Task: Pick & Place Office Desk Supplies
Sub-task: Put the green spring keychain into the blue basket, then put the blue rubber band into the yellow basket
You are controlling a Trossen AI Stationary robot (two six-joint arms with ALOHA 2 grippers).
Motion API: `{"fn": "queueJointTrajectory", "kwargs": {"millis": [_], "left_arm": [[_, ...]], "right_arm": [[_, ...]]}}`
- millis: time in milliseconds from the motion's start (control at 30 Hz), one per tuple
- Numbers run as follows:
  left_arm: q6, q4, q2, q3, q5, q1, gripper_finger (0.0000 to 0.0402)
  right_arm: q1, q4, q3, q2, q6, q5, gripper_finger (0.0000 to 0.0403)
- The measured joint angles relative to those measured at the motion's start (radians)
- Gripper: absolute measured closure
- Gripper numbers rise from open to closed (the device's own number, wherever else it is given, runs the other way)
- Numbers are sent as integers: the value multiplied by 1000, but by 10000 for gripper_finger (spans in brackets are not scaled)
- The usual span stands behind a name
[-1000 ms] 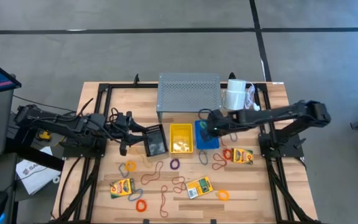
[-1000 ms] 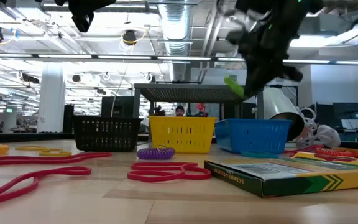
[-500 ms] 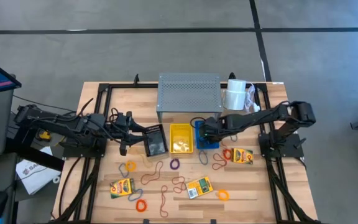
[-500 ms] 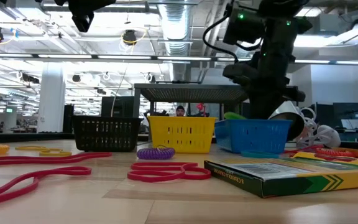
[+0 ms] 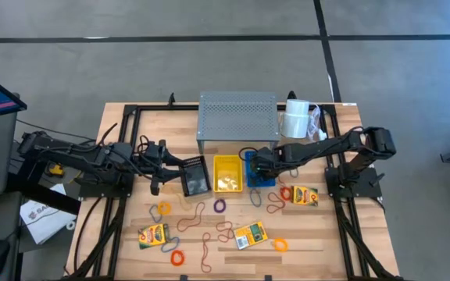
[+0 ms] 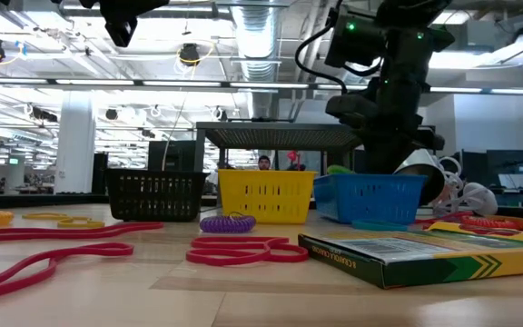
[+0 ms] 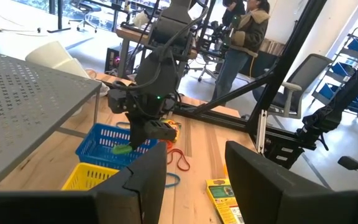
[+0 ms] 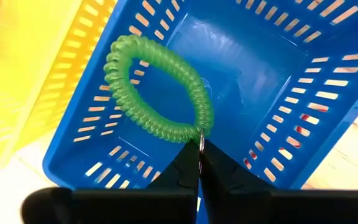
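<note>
My right gripper [image 5: 258, 162] is over the blue basket [image 5: 262, 176] and is shut on a green coiled loop [image 8: 157, 93]. The loop shows at the basket's rim in the low view [image 6: 339, 169] and in the left wrist view [image 7: 122, 149]. My left gripper [image 5: 156, 173] waits open beside the black basket [image 5: 194, 176]; its fingers stand apart in its wrist view [image 7: 194, 180]. Three yellow-and-green crayon boxes [image 5: 153, 234] [image 5: 250, 234] [image 5: 305, 195] lie flat on the table's near half. Several thin coloured loops [image 5: 219, 206] lie among them. My right gripper pinches the green coiled loop between its two fingertips [image 8: 188, 163] at one spot on the ring [image 8: 201, 132]. The fingers come from above, slanting down into the blue basket. The ring juts out past the fingertips over the basket's inside, at about rim height [image 6: 339, 169].
A yellow basket [image 5: 226, 173] stands between the black and the blue one. Behind them are the grey perforated riser [image 5: 237, 117] and a white roll [image 5: 294, 119]. A person [image 7: 244, 31] stands in the room beyond the table.
My right gripper has come down toward the blue basket and drawn slightly toward the table's near edge, still shut on the green loop. The loop has gone from well above the basket to its rim. Over the last half second it has barely moved.
</note>
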Motion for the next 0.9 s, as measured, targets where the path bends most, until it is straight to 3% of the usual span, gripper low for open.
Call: {"fn": "queueJointTrajectory", "kwargs": {"millis": [533,667,900], "left_arm": [[0,0,0,0,0,0,243],[0,0,0,0,0,0,243],[0,0,0,0,0,0,243]], "right_arm": [[-2,-22,0,0,-8,-6,370],[-5,-27,0,0,-51,-29,323],[-31,-26,0,0,-55,-58,203]]}}
